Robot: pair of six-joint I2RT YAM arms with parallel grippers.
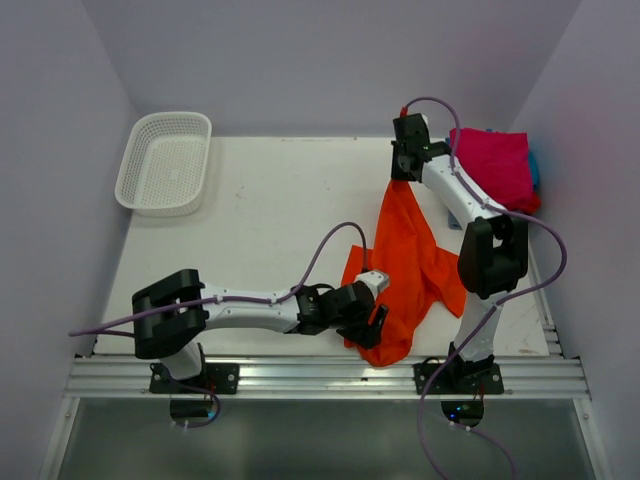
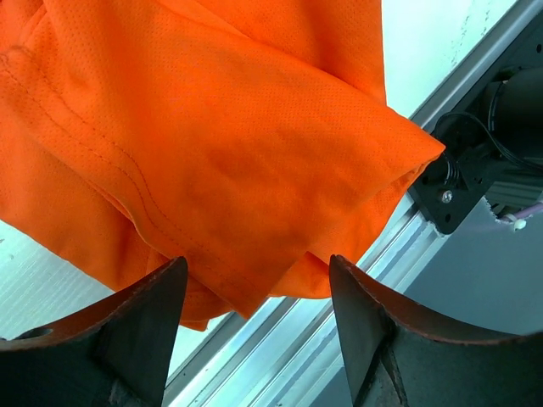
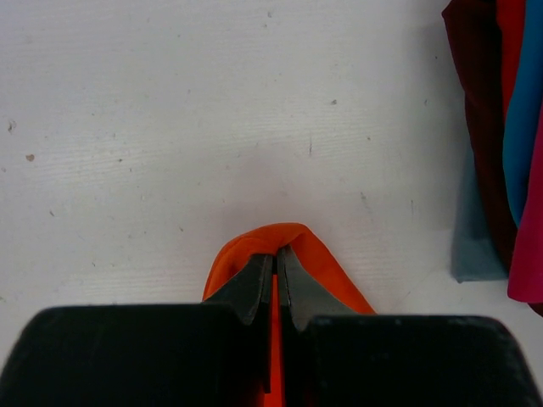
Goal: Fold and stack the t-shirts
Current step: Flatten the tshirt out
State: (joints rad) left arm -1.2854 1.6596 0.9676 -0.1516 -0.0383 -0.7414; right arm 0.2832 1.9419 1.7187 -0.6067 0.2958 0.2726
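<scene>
Orange t-shirt [image 1: 405, 260] cloth was pinched in the right pincer [image 3: 276, 263], whose two fingers were closed tight on a small fold of it well above the desk [image 1: 270, 220]. From that grip the shirt trailed back toward the near edge of the desk in a long, rumpled strip, spreading wider as it reached the left pincer [image 1: 378, 318].

The left pincer [image 2: 259, 271] stood open with its fingers [image 2: 148, 314] well apart. The shirt's lower part bulged just ahead of it, and one hanging corner dipped into the gap between the tips. Whether the cloth actually touched either finger was hard to tell from that close view. Beyond the corner, under the cloth, ran the metal rail [image 2: 339, 331] at the desk's edge.

To the right of the right pincer, near it but apart from it, lay the folded stack [image 1: 495, 165], magenta-pink on top. In the right wrist view its edges showed as bands of dark maroon [image 3: 471, 102], red [image 3: 509, 34], light blue [image 3: 517, 127] and magenta-pink [image 3: 530, 229].

Far to the left of both pincers, a white lattice basket [image 1: 165, 160] sat at the desk's far corner.
</scene>
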